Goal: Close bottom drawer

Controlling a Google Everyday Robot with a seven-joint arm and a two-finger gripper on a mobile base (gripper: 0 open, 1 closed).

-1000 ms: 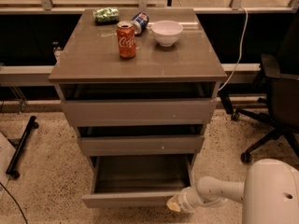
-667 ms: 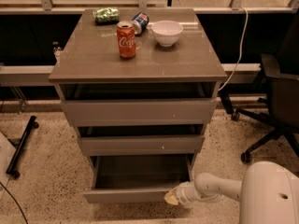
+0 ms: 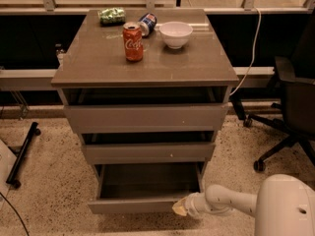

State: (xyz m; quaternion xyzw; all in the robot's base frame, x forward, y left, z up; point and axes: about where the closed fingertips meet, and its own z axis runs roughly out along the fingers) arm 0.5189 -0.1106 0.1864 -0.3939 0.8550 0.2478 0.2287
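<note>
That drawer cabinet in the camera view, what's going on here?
The robot's gripper is low at the right end of the bottom drawer, which is pulled well out and not yet closed; it looks set to push it in. A cola can and a white bowl stand on the cabinet top.

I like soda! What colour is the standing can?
The can is red, camera view; gripper low, by the bottom drawer.

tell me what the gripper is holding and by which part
Nothing looks held. The gripper is at the right end of the front of the bottom drawer, seemingly pressed against it and not clasping anything.
</note>
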